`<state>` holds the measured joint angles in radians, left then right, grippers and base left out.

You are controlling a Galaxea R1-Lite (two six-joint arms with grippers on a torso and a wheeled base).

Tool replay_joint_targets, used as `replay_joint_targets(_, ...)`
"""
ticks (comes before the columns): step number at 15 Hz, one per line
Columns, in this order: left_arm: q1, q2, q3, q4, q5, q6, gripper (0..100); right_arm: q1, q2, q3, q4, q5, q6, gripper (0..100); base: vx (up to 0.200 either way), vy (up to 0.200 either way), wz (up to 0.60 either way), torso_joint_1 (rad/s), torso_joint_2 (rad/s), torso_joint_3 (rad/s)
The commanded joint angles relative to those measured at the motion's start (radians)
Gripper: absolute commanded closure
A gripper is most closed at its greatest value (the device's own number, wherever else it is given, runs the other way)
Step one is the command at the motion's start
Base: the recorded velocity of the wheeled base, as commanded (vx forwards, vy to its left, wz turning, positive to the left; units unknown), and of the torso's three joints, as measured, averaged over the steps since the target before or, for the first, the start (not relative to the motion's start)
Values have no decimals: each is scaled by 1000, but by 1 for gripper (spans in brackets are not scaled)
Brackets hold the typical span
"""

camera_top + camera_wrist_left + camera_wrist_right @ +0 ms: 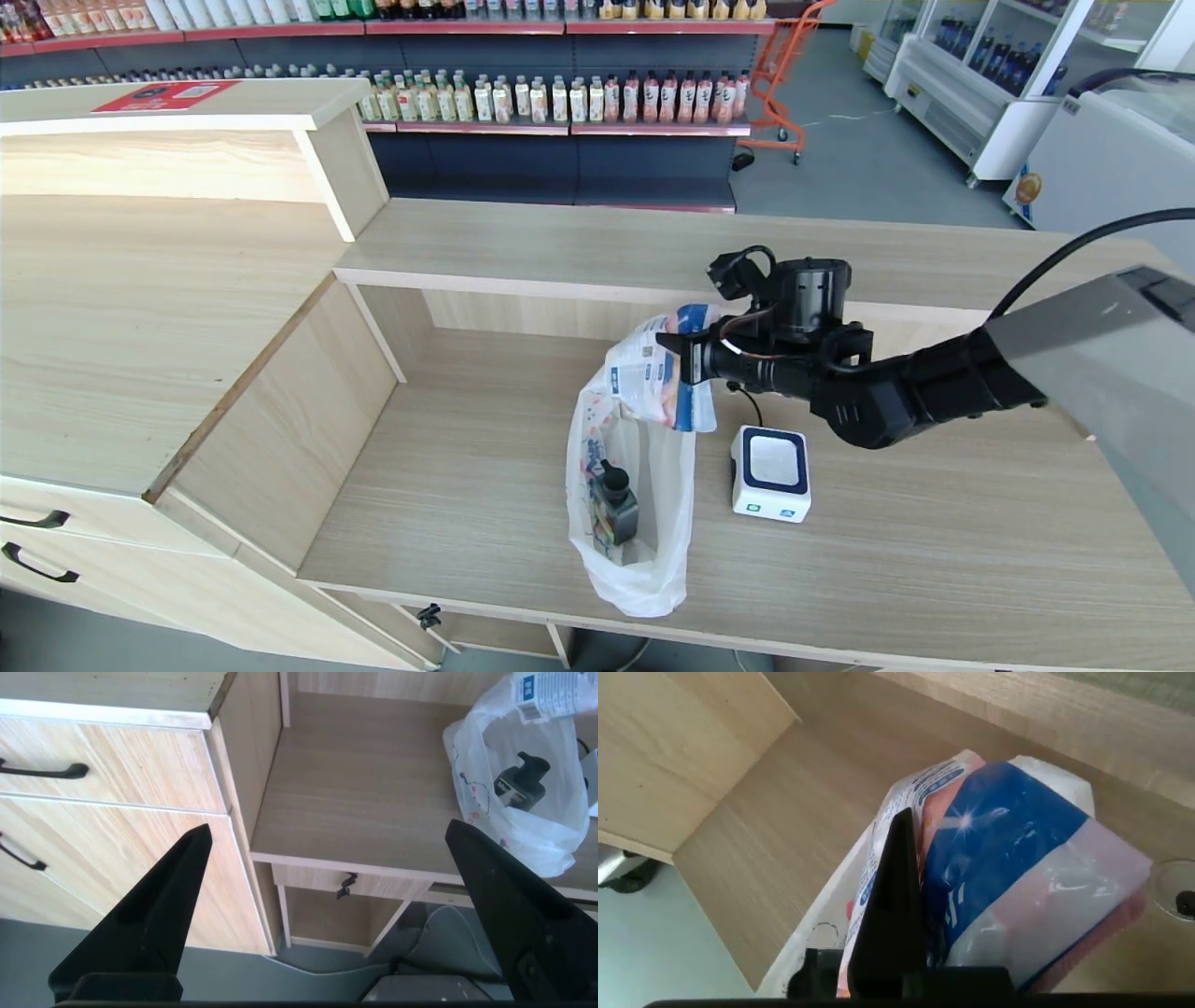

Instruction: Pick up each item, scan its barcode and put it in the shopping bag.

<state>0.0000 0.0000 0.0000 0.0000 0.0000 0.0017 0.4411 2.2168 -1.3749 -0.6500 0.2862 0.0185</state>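
Pale wood counter (934,560) with shopping bag (674,523), drinks shelves (560,98) and freezers (971,93) behind.

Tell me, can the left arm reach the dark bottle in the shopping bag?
Probably not: the package in the right gripper hangs over the mouth of the shopping bag above the dark bottle, and the open left gripper sits low before the counter.

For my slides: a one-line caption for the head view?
Right pincer holds a blue-and-white plastic packet at the mouth of the white plastic shopping bag, beside the white scanner.
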Motion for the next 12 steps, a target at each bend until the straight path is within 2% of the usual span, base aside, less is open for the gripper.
replay_joint_targets(1, 0, 2, 0, 0, 0, 0, 0, 41, 149, -87, 0, -1, 1, 100, 0, 0, 0, 0, 0, 0)
replay_joint_targets(4, 0, 2, 0, 0, 0, 0, 0, 71, 248, -170, -11, 4, -17, 100, 0, 0, 0, 0, 0, 0)
replay_joint_targets(7, 0, 2, 0, 0, -2, 0, 0, 84, 297, -174, -19, -1, -48, 100, 0, 0, 0, 0, 0, 0)
replay_joint_targets(8, 0, 2, 0, 0, 0, 0, 0, 84, 305, -173, -30, -1, -84, 0, 0, 0, 0, 0, 0, 0)
replay_joint_targets(12, 0, 2, 0, 0, 0, 0, 0, 67, 247, -136, -56, 2, -100, 0, 0, 0, 0, 0, 0, 0)
